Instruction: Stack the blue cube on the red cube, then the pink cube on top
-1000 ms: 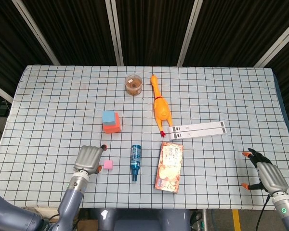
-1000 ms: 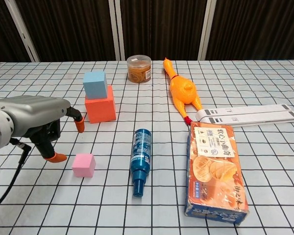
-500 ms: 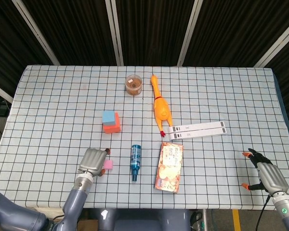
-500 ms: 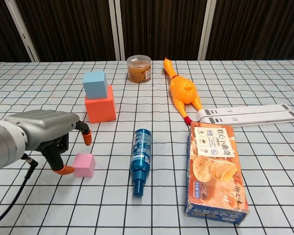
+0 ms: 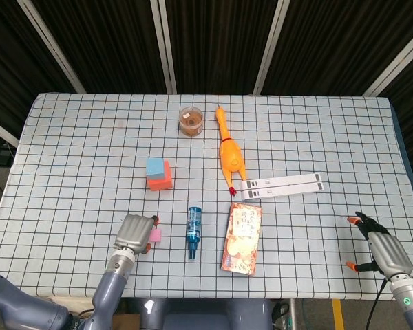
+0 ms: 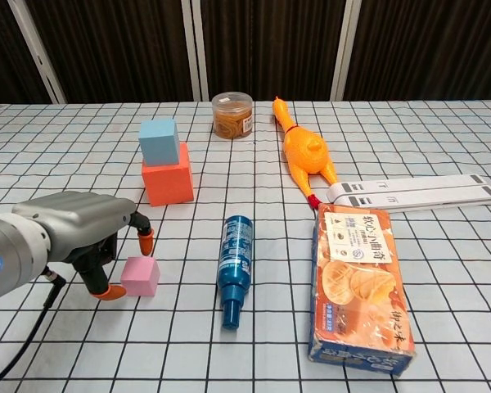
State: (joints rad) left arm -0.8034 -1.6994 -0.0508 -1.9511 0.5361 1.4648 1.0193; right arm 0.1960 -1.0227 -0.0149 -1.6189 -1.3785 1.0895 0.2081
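Lower left of the chest view: the robot's left hand (image 6: 82,241), grey with orange-tipped fingers (image 6: 145,241), has slid in from the left over the last second and now brackets the small pink foam cube (image 6: 140,276), one tip just above it, another at its left face. Contact looks likely; a firm grip cannot be told, and the cube sits on the checked tablecloth (image 6: 254,360), unmoved. Lower right of the head view: right hand (image 5: 376,251), fingers spread, empty, idle. Further up, left of centre: light blue cube (image 6: 159,141) already rests on the red-orange cube (image 6: 168,183). Judgement: first stack done; pink pickup starting.
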